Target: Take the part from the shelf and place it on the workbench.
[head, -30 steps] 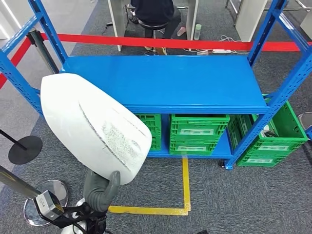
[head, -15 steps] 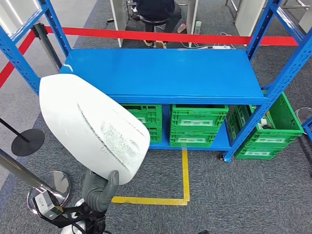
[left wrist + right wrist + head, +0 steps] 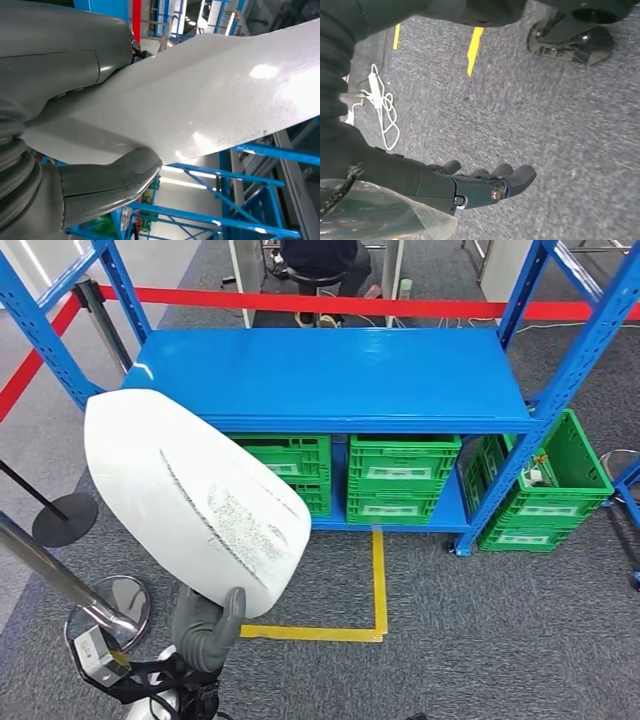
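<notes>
A large white curved shell part [image 3: 192, 502] fills the left of the head view, carried up in front of the blue shelf [image 3: 332, 380]. My left hand [image 3: 205, 628] grips its lower edge from below. The left wrist view shows the grey thumb [image 3: 109, 182] under the white part [image 3: 211, 105] and the hand's grey cover above it. My right hand [image 3: 482, 185] hangs over the grey carpet, its dark fingers stretched out with nothing in them.
The shelf's top board is bare; green crates [image 3: 401, 480] sit on its lower level and two stand stacked at its right end. Yellow floor tape [image 3: 377, 590] marks the carpet. A red barrier tape [image 3: 324, 306] and a seated person [image 3: 321, 260] lie beyond; stanchion bases stand at the left.
The whole view has shifted: the shelf sits a little higher and farther in the picture, so the camera has moved. The white part stays held in my left hand.
</notes>
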Controlling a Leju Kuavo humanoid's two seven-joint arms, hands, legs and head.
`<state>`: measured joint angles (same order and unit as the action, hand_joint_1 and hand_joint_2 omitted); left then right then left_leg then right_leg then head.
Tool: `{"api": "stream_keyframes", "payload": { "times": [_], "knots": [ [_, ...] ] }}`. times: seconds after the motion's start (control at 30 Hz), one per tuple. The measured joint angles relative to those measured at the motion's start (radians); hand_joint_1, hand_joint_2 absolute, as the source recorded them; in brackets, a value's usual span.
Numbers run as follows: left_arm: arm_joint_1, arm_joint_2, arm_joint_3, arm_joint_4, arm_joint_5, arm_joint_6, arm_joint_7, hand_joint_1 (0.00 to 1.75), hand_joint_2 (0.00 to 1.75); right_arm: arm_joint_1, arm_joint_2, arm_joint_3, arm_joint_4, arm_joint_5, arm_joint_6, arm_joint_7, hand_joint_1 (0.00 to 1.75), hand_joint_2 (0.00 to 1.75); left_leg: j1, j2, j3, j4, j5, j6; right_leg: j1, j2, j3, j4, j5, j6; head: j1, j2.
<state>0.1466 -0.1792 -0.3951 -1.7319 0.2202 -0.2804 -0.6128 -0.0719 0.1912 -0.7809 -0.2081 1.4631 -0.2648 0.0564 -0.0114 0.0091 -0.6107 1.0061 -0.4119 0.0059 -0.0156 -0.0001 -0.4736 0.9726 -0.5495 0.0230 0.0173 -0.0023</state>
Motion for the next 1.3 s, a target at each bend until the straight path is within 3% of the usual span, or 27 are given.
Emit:
{"api": "stream_keyframes", "payload": {
  "times": [0.03, 0.1, 0.17, 0.2, 0.23, 0.27, 0.37, 0.43, 0.5, 0.53, 0.6, 0.67, 0.7, 0.73, 0.77, 0.83, 0.87, 0.93, 1.0, 1.03, 1.1, 1.17, 1.2, 1.23, 1.27, 1.3],
  "knots": [
    [0.0, 0.0, 0.0, 0.0, 0.0, 0.0, 0.0, 1.75, 1.75, 0.001, 0.0, 0.0, 0.0, 0.0, 0.0, 0.0, 0.0, 1.75, 0.001, -0.001, -0.006, 0.015, -0.02, -0.006, -0.001, -0.002, -0.006, 0.0, 0.006, -0.011, -0.001, 0.0],
    [0.001, 0.001, 0.0, 0.0, 0.0, -0.001, 0.001, 1.75, 1.75, 0.001, 0.0, 0.0, 0.0, 0.001, 0.0, -0.001, 0.0, 1.75, 0.005, -0.004, -0.033, 0.101, -0.106, -0.018, -0.002, -0.006, -0.022, 0.0, 0.023, -0.027, -0.006, 0.0],
    [0.001, 0.002, 0.0, 0.0, 0.0, -0.001, 0.002, 1.75, 1.75, 0.002, 0.0, 0.0, 0.0, 0.001, 0.0, -0.001, 0.0, 1.75, 0.009, -0.004, -0.063, 0.231, -0.191, -0.026, -0.001, -0.007, -0.041, 0.002, 0.041, -0.032, -0.008, 0.0],
    [0.001, 0.002, 0.001, 0.0, 0.0, -0.001, 0.002, 1.75, 1.75, 0.002, 0.0, 0.0, 0.0, 0.001, 0.0, -0.001, 0.0, 1.75, 0.01, -0.004, -0.064, 0.27, -0.205, -0.027, 0.0, -0.007, -0.052, 0.005, 0.05, -0.032, -0.008, 0.0],
    [0.001, 0.002, 0.001, 0.0, 0.0, -0.001, 0.002, 1.75, 1.75, 0.003, 0.0, 0.0, 0.0, 0.001, 0.0, -0.001, 0.0, 1.75, 0.011, -0.004, -0.049, 0.274, -0.198, -0.026, 0.001, -0.008, -0.064, 0.008, 0.057, -0.031, -0.008, 0.0],
    [0.001, 0.003, 0.001, 0.0, 0.0, -0.001, 0.002, 1.75, 1.75, 0.003, 0.0, 0.0, 0.0, 0.001, 0.0, -0.001, 0.0, 1.75, 0.011, -0.005, -0.014, 0.234, -0.174, -0.022, 0.002, -0.007, -0.074, 0.011, 0.063, -0.031, -0.008, 0.0],
    [-0.001, 0.002, 0.001, 0.0, 0.0, -0.001, 0.002, 1.75, 1.75, 0.002, 0.0, 0.0, 0.0, 0.001, 0.0, -0.002, 0.0, 1.75, 0.006, -0.007, 0.121, 0.024, -0.118, 0.0, 0.006, -0.005, -0.093, 0.017, 0.079, -0.023, -0.008, 0.0],
    [-0.001, 0.002, 0.001, 0.0, 0.0, -0.001, 0.002, 1.75, 1.75, 0.002, 0.001, 0.0, 0.0, 0.001, 0.0, -0.002, 0.0, 1.75, 0.001, -0.007, 0.146, -0.03, -0.117, 0.01, 0.006, -0.005, -0.101, 0.017, 0.091, -0.011, -0.007, 0.0],
    [-0.001, 0.001, 0.001, 0.0, 0.0, -0.002, 0.002, 1.75, 1.75, 0.002, 0.001, 0.0, 0.0, 0.001, 0.0, -0.002, 0.0, 1.75, 0.001, -0.006, 0.138, -0.039, -0.104, 0.017, 0.005, -0.005, -0.107, 0.018, 0.098, 0.002, -0.007, 0.0],
    [-0.001, 0.0, 0.001, 0.0, 0.0, -0.002, 0.002, 1.75, 1.75, 0.002, 0.001, 0.0, 0.0, 0.001, 0.0, -0.002, 0.0, 1.75, 0.003, -0.004, 0.132, -0.043, -0.095, 0.023, 0.004, -0.004, -0.115, 0.028, 0.084, 0.007, -0.006, 0.0],
    [-0.001, 0.0, 0.001, 0.0, 0.0, -0.002, 0.002, 1.75, 1.75, 0.002, 0.0, 0.0, 0.0, 0.0, 0.0, -0.002, 0.0, 1.75, 0.006, 0.0, 0.114, -0.049, -0.074, 0.034, 0.004, -0.002, -0.146, 0.103, 0.011, 0.015, -0.003, 0.0],
    [0.0, 0.0, 0.001, 0.0, 0.0, -0.002, 0.002, 1.75, 1.75, 0.002, -0.001, 0.0, 0.0, 0.0, 0.0, -0.002, 0.0, 1.75, 0.004, 0.001, 0.088, -0.047, -0.056, 0.039, 0.004, -0.001, -0.187, 0.233, -0.073, 0.022, -0.001, 0.0],
    [0.0, 0.0, 0.001, 0.0, 0.0, -0.002, 0.002, 1.75, 1.75, 0.003, -0.001, 0.0, 0.0, 0.0, 0.0, -0.002, 0.0, 1.75, 0.003, 0.001, 0.075, -0.046, -0.046, 0.039, 0.004, -0.001, -0.196, 0.281, -0.088, 0.025, -0.002, 0.0],
    [0.0, 0.0, 0.001, 0.001, 0.0, -0.002, 0.002, 1.75, 1.75, 0.003, -0.002, 0.0, 0.0, 0.0, 0.0, -0.002, 0.0, 1.75, 0.002, 0.001, 0.061, -0.044, -0.038, 0.038, 0.004, -0.001, -0.189, 0.297, -0.079, 0.027, -0.002, 0.0],
    [0.001, 0.0, 0.001, 0.001, 0.0, -0.002, 0.002, 1.75, 1.75, 0.004, -0.002, 0.0, 0.0, 0.0, 0.0, -0.002, 0.0, 1.75, 0.002, 0.001, 0.049, -0.041, -0.03, 0.036, 0.003, -0.001, -0.164, 0.275, -0.053, 0.028, -0.002, 0.0],
    [0.001, 0.0, 0.0, 0.002, 0.0, -0.002, 0.002, 1.75, 1.75, 0.002, -0.003, 0.0, 0.0, 0.0, 0.001, -0.002, 0.0, 1.75, 0.002, 0.001, 0.026, -0.03, -0.018, 0.029, 0.002, -0.002, -0.07, 0.145, -0.002, 0.028, -0.001, 0.0],
    [0.0, 0.0, 0.0, 0.002, 0.0, -0.002, 0.002, 1.75, 1.75, 0.001, -0.003, 0.0, 0.0, 0.0, 0.001, -0.003, 0.0, 1.75, 0.001, 0.001, 0.017, -0.022, -0.014, 0.024, 0.003, 0.0, -0.023, 0.075, 0.004, 0.025, -0.002, 0.0],
    [0.0, 0.0, -0.001, 0.002, -0.001, -0.002, 0.002, 1.75, 1.75, -0.001, -0.003, 0.0, 0.0, 0.001, 0.003, -0.007, 0.0, 1.75, -0.003, 0.001, 0.004, -0.01, -0.005, 0.015, 0.005, 0.001, 0.019, -0.001, -0.007, 0.016, -0.002, 0.0],
    [0.0, 0.0, -0.001, 0.002, -0.002, -0.001, 0.002, 1.75, 1.75, 0.001, -0.003, 0.0, 0.0, 0.002, 0.004, -0.011, 0.0, 1.75, -0.002, 0.001, -0.001, -0.005, 0.004, 0.006, 0.005, -0.001, 0.01, -0.007, -0.004, 0.0, -0.001, 0.0],
    [0.0, 0.0, -0.001, 0.002, -0.002, -0.001, 0.002, 1.75, 1.75, 0.002, -0.003, 0.0, 0.0, 0.002, 0.004, -0.012, 0.0, 1.75, -0.001, -0.001, -0.006, 0.003, -0.007, 0.0, 0.004, -0.003, 0.003, -0.007, 0.002, -0.011, -0.002, 0.0],
    [0.001, 0.001, -0.001, 0.002, -0.001, 0.0, 0.003, 1.75, 1.75, 0.003, -0.003, 0.0, 0.001, 0.002, 0.004, -0.016, 0.0, 1.75, 0.003, -0.004, -0.028, 0.07, -0.082, -0.013, 0.001, -0.007, -0.012, -0.008, 0.02, -0.029, -0.007, 0.0],
    [0.001, 0.002, 0.0, 0.002, -0.001, 0.002, 0.003, 1.75, 1.75, 0.003, -0.003, 0.0, 0.001, 0.002, 0.004, -0.022, 0.0, 1.75, 0.008, -0.004, -0.058, 0.198, -0.178, -0.023, 0.002, -0.008, -0.029, -0.006, 0.038, -0.034, -0.013, 0.0],
    [0.002, 0.003, 0.0, 0.002, -0.001, 0.004, 0.003, 1.75, 1.75, 0.003, -0.003, 0.0, 0.001, 0.001, 0.003, -0.025, 0.0, 1.75, 0.01, -0.004, -0.064, 0.249, -0.2, -0.025, 0.003, -0.009, -0.039, -0.004, 0.046, -0.034, -0.013, 0.0],
    [0.002, 0.003, 0.0, 0.002, -0.001, 0.006, 0.003, 1.75, 1.75, 0.004, -0.003, 0.0, 0.001, -0.001, 0.003, -0.03, 0.0, 1.75, 0.011, -0.004, -0.057, 0.27, -0.2, -0.026, 0.003, -0.009, -0.051, 0.0, 0.054, -0.034, -0.013, 0.0],
    [0.003, 0.003, 0.0, 0.002, -0.002, 0.008, 0.003, 1.75, 1.75, 0.004, -0.003, 0.0, 0.001, -0.002, 0.002, -0.034, 0.0, 1.75, 0.011, -0.004, -0.031, 0.251, -0.183, -0.024, 0.004, -0.009, -0.062, 0.004, 0.059, -0.033, -0.013, 0.0],
    [0.003, 0.003, 0.0, 0.002, -0.002, 0.011, 0.003, 1.75, 1.75, 0.003, -0.003, 0.0, 0.001, -0.003, 0.001, -0.039, 0.0, 1.75, 0.011, -0.005, 0.012, 0.193, -0.155, -0.02, 0.004, -0.009, -0.072, 0.008, 0.064, -0.031, -0.013, 0.0]
  ]
}}
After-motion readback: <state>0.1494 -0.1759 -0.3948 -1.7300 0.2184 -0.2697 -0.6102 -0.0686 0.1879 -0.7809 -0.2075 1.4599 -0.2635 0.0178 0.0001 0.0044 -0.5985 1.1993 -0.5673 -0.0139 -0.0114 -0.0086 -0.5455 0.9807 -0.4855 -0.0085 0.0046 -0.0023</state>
